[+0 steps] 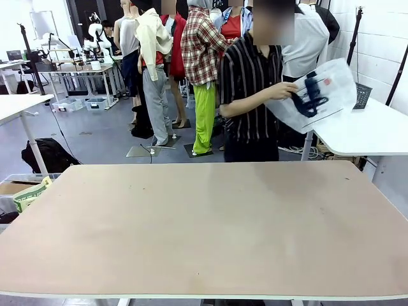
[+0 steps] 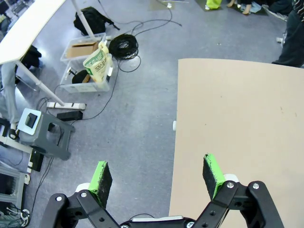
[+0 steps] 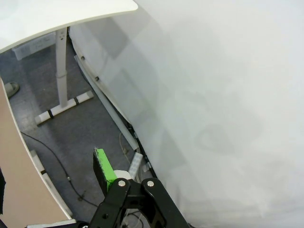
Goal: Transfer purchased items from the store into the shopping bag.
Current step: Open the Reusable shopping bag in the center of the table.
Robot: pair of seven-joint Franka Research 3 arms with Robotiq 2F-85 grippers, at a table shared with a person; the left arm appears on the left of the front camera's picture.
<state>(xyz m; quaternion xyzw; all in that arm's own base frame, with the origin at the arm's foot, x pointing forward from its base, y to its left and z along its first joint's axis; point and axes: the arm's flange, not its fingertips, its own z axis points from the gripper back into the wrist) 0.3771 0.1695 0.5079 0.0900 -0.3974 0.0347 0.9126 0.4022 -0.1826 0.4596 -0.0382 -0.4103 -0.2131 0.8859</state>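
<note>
Your left fingers (image 2: 101,176) and right fingers (image 3: 103,166) both stand wide apart, gripping nothing. The shopping bag (image 1: 326,88) is off the surface (image 1: 204,223), held in the person's hand (image 1: 284,91) at about one o'clock. The basket (image 1: 362,95) is just past it on the white side table (image 1: 363,135). Reach now and you could meet that hand. The limp bag may also slump shut once set down.

Grey floor (image 2: 133,118), tan table (image 1: 204,229), probably a white wall (image 3: 228,95).
</note>
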